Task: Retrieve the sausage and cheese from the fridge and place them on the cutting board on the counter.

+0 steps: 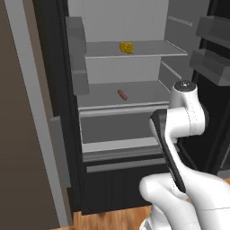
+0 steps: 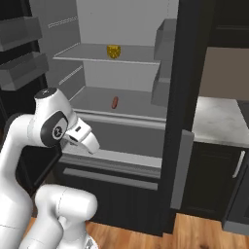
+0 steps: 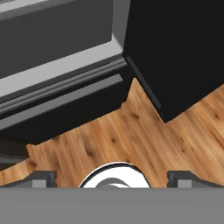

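The fridge (image 1: 117,22) stands open with its light grey interior showing. On its upper shelf sits the yellow cheese (image 1: 126,47) (image 2: 114,51). The reddish-brown sausage (image 1: 122,94) (image 2: 115,102) lies on the shelf below. My gripper (image 3: 114,178) is open, its fingertips (image 3: 41,177) wide apart with nothing between them, and it points down at the wooden floor in front of the fridge's bottom drawer. It hangs low, well short of both shelves. The counter (image 2: 214,121) lies to the right of the fridge. The cutting board is out of view.
Grey door bins (image 1: 76,40) hang on the left door and more bins (image 1: 211,63) on the right. The black fridge door (image 2: 187,73) stands between the shelves and the counter. A brown cabinet panel (image 1: 22,112) flanks the left. The wood floor (image 3: 131,135) lies below.
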